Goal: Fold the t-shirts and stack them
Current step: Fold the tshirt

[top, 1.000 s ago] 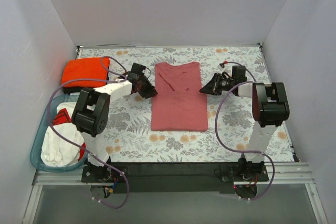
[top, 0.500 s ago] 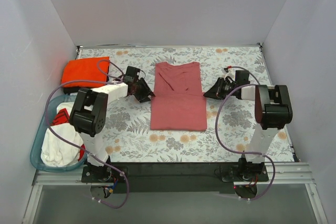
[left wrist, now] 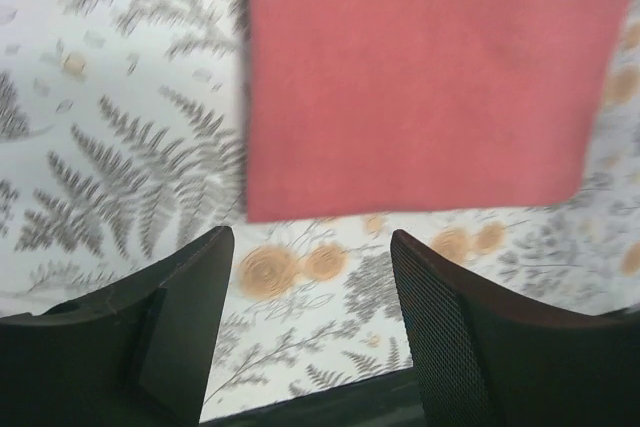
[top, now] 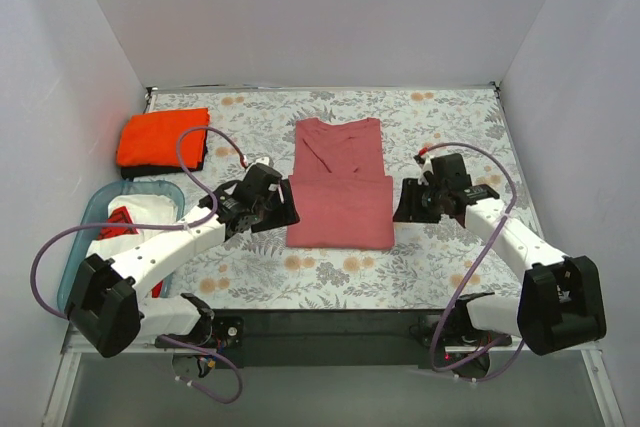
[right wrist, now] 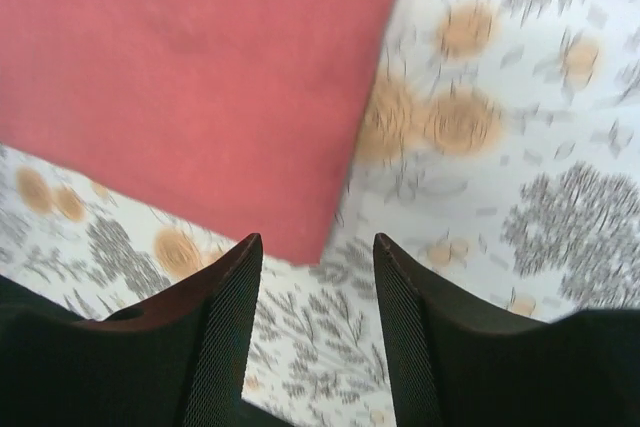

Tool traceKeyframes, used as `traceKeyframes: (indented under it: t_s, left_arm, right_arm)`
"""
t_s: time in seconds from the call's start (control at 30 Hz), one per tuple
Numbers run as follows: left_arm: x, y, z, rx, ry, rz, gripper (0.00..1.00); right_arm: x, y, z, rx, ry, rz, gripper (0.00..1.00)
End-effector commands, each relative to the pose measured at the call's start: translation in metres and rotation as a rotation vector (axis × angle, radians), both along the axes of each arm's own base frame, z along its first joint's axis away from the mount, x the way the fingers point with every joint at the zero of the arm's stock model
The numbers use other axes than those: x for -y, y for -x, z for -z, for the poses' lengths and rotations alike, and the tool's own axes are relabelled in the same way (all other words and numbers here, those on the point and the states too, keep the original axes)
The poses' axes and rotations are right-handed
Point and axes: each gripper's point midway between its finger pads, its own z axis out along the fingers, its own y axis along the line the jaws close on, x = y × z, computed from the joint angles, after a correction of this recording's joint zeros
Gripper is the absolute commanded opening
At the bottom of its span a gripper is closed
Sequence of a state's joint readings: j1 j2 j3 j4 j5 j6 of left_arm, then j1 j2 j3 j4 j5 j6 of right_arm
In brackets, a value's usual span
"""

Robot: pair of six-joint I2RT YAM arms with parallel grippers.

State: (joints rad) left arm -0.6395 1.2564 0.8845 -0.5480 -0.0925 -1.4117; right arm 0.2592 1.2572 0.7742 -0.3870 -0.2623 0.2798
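Note:
A dusty rose-red t-shirt (top: 338, 182) lies flat in the table's middle as a short rectangle, near end folded up over the middle, sleeves folded in, neck at the far end. My left gripper (top: 285, 209) hovers open at its near left edge, holding nothing; in its wrist view the shirt's near left corner (left wrist: 420, 77) lies beyond the fingers. My right gripper (top: 404, 203) stands open at the near right edge, and the shirt's near right corner (right wrist: 190, 77) shows ahead of its fingertips. A folded orange t-shirt (top: 162, 135) rests on a black one (top: 190, 159) at the far left.
A light blue bin (top: 82, 247) holding white and red cloth sits at the near left. The floral tablecloth (top: 450, 127) covers the table between white walls. A dark rail (top: 340, 322) runs along the near edge by the arm bases.
Both grippers have let go of the rose-red shirt, opened, and slid toward the near end along its sides. The arms now reach flatter over the table.

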Motion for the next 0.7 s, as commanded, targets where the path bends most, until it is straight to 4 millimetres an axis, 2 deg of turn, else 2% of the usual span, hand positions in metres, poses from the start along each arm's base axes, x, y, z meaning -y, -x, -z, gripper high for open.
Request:
traceKeyframes:
  t_s: [0.0,0.07,0.17,0.37,0.67]
  left_arm:
    - [-0.034,0.036,0.031,-0.095,-0.169,-0.058,0.64]
    - [-0.034,0.044,0.035,-0.114,-0.167,-0.064,0.64]
    - [-0.029,0.048,0.038,-0.125,-0.174,-0.05,0.66]
    - [-0.02,0.045,0.044,-0.158,-0.203,-0.033,0.66]
    - [-0.013,0.043,0.044,-0.162,-0.21,-0.018,0.66]
  right_arm:
    - [0.018,0.047,0.029,-0.148,0.145,0.03,0.56]
    - [0.012,0.06,0.036,-0.178,0.145,0.009,0.56]
    - [-0.002,0.067,0.038,-0.19,0.136,-0.012,0.55]
    - [-0.02,0.061,0.04,-0.195,0.13,-0.02,0.53]
    - [-0.018,0.059,0.059,-0.231,0.2,0.008,0.51]
